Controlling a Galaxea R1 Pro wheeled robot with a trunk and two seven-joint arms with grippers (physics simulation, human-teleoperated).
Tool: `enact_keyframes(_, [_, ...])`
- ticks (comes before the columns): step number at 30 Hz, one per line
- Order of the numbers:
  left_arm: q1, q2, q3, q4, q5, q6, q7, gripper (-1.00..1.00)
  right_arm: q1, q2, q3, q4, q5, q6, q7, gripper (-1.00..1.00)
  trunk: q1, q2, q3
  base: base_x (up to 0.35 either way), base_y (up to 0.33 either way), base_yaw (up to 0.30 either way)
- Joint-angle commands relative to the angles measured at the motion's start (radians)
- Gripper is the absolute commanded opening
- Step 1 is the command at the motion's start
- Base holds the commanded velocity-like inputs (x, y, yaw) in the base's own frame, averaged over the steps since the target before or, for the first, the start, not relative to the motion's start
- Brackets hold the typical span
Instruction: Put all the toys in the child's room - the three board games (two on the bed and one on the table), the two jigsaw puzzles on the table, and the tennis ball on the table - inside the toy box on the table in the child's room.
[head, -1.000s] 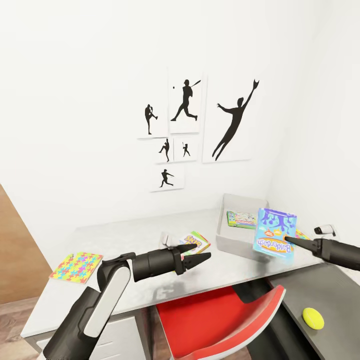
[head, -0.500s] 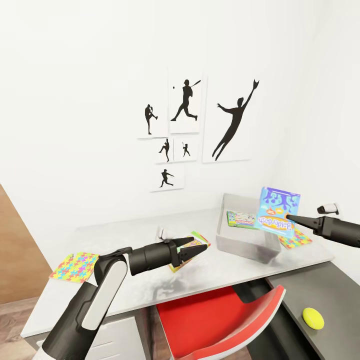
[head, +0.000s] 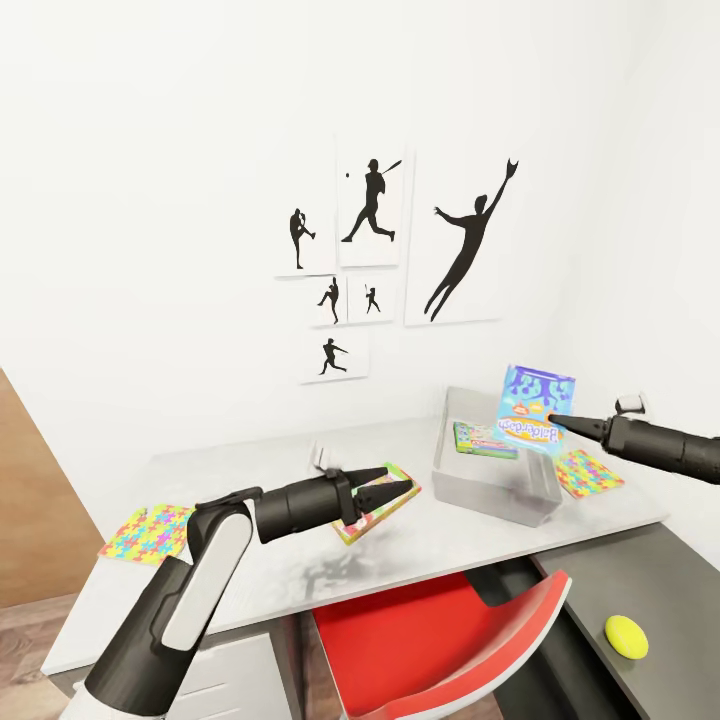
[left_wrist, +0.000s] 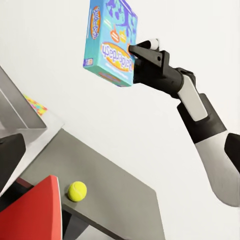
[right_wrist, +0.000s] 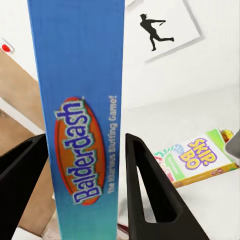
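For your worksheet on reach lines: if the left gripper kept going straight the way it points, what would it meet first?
Probably the Skip-Bo game: the left gripper points right along the table, over it. Depth is unclear; passing above, it would likely reach the toy box next.

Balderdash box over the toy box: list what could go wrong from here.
The right pincer holds the Balderdash box by one edge, tilted above the toy box; it may swing or slip. Released here, it could strike the rim or land leaning on the game inside.
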Motion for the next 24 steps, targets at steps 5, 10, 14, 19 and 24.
enact_keyframes(5, [-0.017,-0.001,0.029,0.000,0.033,0.017,0.003,1.00,-0.116,0.019,0.056,0.148,0.002,0.004,-0.048,-1.00,0.000,-0.002,-0.002,0.000,0.000,0.000])
enact_keyframes(10, [-0.032,-0.002,0.059,0.000,0.075,0.041,0.011,1.00,-0.278,0.036,0.149,0.372,0.004,0.004,-0.092,-1.00,0.000,-0.002,-0.002,0.000,0.000,0.000])
enact_keyframes(14, [-0.059,-0.003,0.093,0.000,0.111,0.066,0.041,1.00,-0.394,0.051,0.225,0.540,0.006,0.004,-0.124,-1.00,0.000,-0.002,-0.002,0.000,0.000,0.000])
enact_keyframes(19, [-0.103,-0.004,0.142,0.000,0.193,0.134,0.120,1.00,-0.503,0.068,0.293,0.690,0.007,0.004,-0.158,-1.00,0.000,-0.002,-0.002,0.000,0.000,0.000])
enact_keyframes(24, [-0.121,-0.005,0.175,0.001,0.251,0.165,0.202,1.00,-0.546,0.076,0.319,0.743,0.007,0.000,-0.176,-1.00,0.000,-0.002,-0.002,0.000,0.000,0.000])
